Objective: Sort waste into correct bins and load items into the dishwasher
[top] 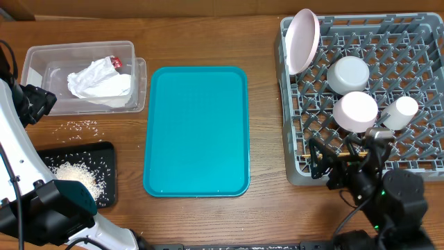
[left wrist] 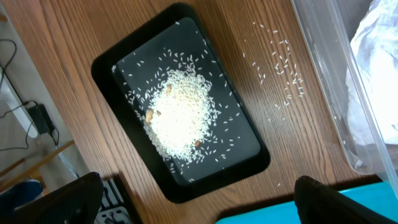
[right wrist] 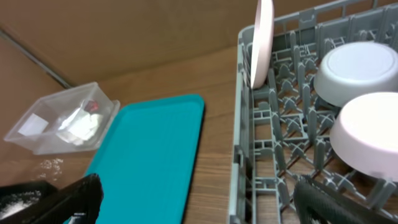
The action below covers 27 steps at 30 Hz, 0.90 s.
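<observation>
Lying in clear tub (top: pixel 45 73): crumpled napkin (top: pixel 100 83); rice (top: pixel 78 177) heaped in black tray (top: pixel 104 156).

We see the left arm (top: pixel 15 149) built of smooth white rounded shells with black joints, a teal cap (top: pixel 75 200) on its lower housing and a thin black cable (top: pixel 12 182) looping beside it. The right arm (top: pixel 404 201) is mostly matte black and blocky, with small green lights (top: pixel 380 192) glowing on it and a black cord (top: pixel 345 223) curving off near its base. In the wrist views we find the left fingers (left wrist: pixel 329 200) and right fingers (right wrist: pixel 329 202) as dark, blunt, matte wedges.
</observation>
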Motion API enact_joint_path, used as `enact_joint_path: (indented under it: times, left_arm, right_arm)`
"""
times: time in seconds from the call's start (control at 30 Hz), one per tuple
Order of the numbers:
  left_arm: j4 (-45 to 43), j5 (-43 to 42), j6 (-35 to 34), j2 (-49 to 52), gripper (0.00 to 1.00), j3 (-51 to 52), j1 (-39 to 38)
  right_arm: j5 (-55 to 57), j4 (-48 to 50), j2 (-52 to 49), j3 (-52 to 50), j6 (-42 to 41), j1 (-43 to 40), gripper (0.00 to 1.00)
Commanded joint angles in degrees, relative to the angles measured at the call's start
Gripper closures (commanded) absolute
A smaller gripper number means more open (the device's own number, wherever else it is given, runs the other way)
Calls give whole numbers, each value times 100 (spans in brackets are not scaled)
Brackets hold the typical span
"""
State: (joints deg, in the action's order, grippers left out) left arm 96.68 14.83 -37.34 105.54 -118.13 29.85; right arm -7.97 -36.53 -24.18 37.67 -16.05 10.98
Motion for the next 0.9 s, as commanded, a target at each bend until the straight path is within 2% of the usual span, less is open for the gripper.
enact_joint_path:
  times: [0.0,0.33,0.47,0.63,0.87]
  left_arm:
    - [11,57,7,-98,0,-37,13]
    - [11,57,7,-98,0,-37,13]
    - [11,59,7,-98,0,-37,13]
    - [11,59,7,-98,0,-37,13]
    - [11,57,7,-98,0,-37,13]
  right_arm:
    - [-638,859,621,-957,704,-144,0]
    - [-723,3565,1567,-2892,887,-496,0]
    - [-522,4223,1781,-3375,885,-555,0]
    - [-15,4531,2131,-3729,885,-568,0]
    - [111,4328,2404,-3722,887,-962,0]
